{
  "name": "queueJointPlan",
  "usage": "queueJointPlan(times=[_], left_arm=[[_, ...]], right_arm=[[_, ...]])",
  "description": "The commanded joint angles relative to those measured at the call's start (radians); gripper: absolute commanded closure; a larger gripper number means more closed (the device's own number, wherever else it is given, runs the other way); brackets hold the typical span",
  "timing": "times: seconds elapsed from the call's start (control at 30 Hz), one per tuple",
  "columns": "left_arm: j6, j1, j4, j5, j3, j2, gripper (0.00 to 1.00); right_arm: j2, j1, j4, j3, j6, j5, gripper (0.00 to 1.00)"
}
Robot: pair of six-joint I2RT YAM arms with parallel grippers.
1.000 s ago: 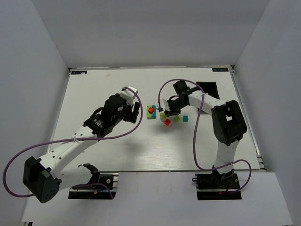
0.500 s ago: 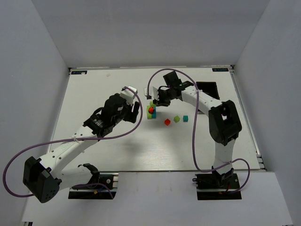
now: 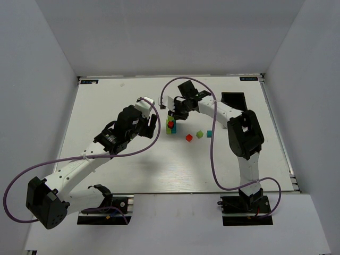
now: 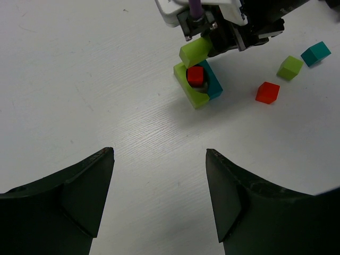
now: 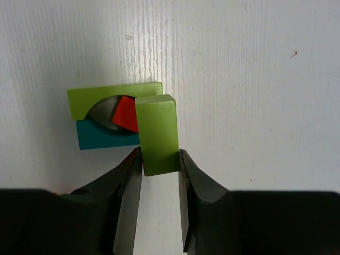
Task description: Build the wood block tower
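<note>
Wood block tower (image 5: 101, 96) partly hidden behind lime block (image 5: 155, 127), right gripper (image 5: 158, 159) pinching it

Lime block (image 5: 155, 133) partly hides the red cube (image 5: 125, 113)

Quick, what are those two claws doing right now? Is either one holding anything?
Left gripper: open, holding nothing.
Right gripper: closed on a lime-green block.
</note>
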Motion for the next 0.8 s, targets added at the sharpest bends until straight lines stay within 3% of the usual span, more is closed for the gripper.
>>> queueJointPlan(times=[0.0,0.77], left_arm=[[0.005,0.006,0.008,-0.007,-0.003,-0.026,0.2],[0.005,0.015,0.008,0.002,-0.003,-0.026,0.2]], right_arm=[[0.018,0.019,-0.013,0.061,0.029,0.011,0.99],[0.038,0.036,-0.098,0.068,0.012,0.0,0.98]])
